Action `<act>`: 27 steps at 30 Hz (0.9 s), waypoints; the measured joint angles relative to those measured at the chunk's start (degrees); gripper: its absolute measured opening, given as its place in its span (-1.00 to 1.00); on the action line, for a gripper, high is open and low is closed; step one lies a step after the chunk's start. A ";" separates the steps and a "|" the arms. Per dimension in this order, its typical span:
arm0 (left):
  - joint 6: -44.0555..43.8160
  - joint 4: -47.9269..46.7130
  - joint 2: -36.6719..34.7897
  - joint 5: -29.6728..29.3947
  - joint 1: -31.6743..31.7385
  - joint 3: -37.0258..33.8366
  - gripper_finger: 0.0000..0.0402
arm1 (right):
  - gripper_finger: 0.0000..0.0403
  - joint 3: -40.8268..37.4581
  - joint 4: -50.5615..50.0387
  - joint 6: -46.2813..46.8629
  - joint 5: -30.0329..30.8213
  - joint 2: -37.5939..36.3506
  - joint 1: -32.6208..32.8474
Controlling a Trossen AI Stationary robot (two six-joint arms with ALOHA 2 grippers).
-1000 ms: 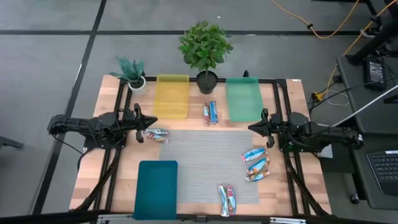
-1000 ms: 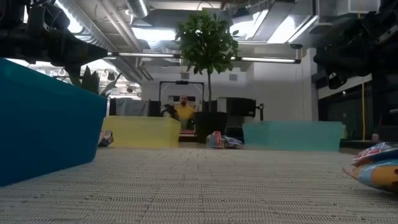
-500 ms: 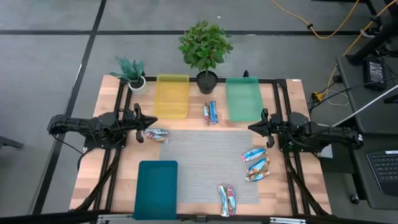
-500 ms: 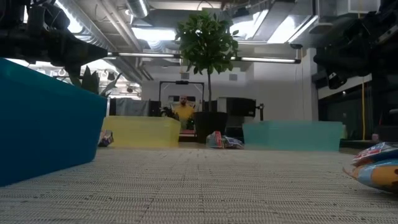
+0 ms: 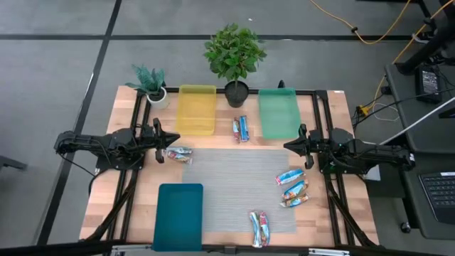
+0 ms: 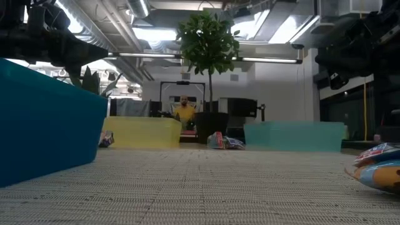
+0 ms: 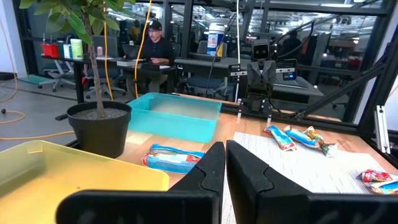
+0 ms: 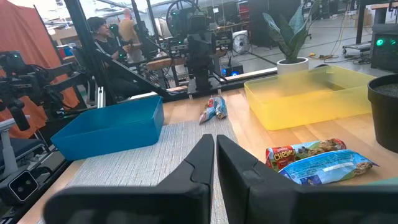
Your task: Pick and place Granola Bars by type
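Change since earlier frames: none detected; arms, bars and trays all in the same places.

Left end effector [image 5: 158, 131]: parked at the left edge of the bench [image 5: 334, 107], fingers pressed together, nothing held. Just beside it, on bare wood at the mat's [image 5: 234, 192] corner: one small cluster of granola bars [image 5: 178, 153].

Right end effector [image 5: 304, 146]: parked at the right edge, fingers together, nothing held. Near it, on the mat: three bars fanned out [image 5: 292, 188], touching or nearly so.

Other bars: one pair [image 5: 241, 129] between the yellow tray [image 5: 196, 109] and the green tray [image 5: 276, 112], in front of the large potted plant [image 5: 234, 60]; another pair [image 5: 260, 227] at the mat's near edge, right of the teal tray [image 5: 178, 215]. All three trays without bars. Small plant [image 5: 150, 82] at the far left corner. A person [image 6: 184, 110] seated in the room beyond.

Step in hand, as judged: first pick, not yet begun. Advice:
- Spread fingers fully before descent; shut fingers would only shove a bar.
- Start with the nearest pile for each arm.
- Span the bar's narrow width, near the middle; glossy wrappers likely slippery and crinkly.
- In the fanned group, begin with an outer bar, to avoid pinching two.
- Fix one type per tray first; wrapper types too small to tell from above.
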 joint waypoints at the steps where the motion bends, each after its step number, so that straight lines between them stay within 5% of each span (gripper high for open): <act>1: 0.00 -0.01 0.02 0.00 -0.01 0.00 -0.96 | -0.88 0.00 0.00 0.00 0.00 0.02 0.02; 27: 0.00 -0.02 0.02 -0.02 -0.01 0.00 -0.94 | -0.88 0.00 0.01 0.00 0.00 0.02 0.02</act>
